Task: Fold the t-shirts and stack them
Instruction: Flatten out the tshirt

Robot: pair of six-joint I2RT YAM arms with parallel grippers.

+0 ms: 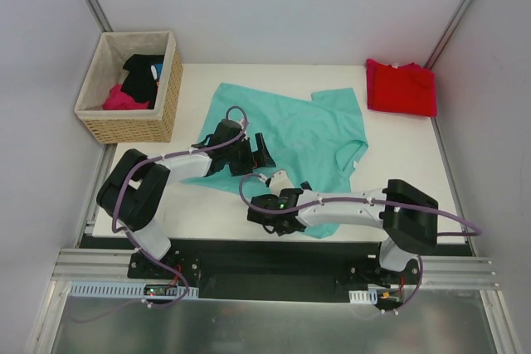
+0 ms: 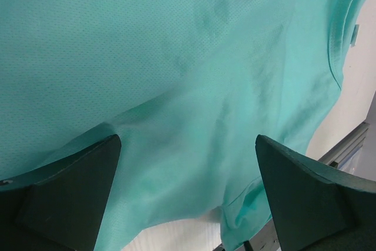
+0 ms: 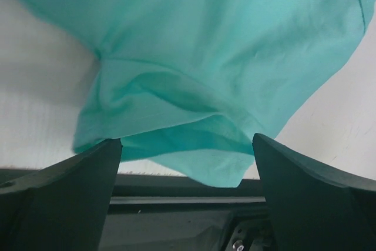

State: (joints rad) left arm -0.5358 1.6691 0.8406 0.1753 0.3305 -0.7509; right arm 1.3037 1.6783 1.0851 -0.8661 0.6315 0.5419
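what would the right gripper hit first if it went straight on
Probably the teal shirt: its bunched edge lies just ahead of the right gripper, between its open jaws. Depth is unclear.

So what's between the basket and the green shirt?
Nothing: just a strip of bare white table, seen in the top view, between the basket and the green shirt.

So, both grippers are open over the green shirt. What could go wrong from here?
1. A corner of the green shirt hangs over the near edge of the table; a pull that way might drag it off.
2. The cloth under the open right gripper lies bunched in layers, so it may pinch too many and fold crooked.
3. The open left gripper is close by, so the arms might bump.
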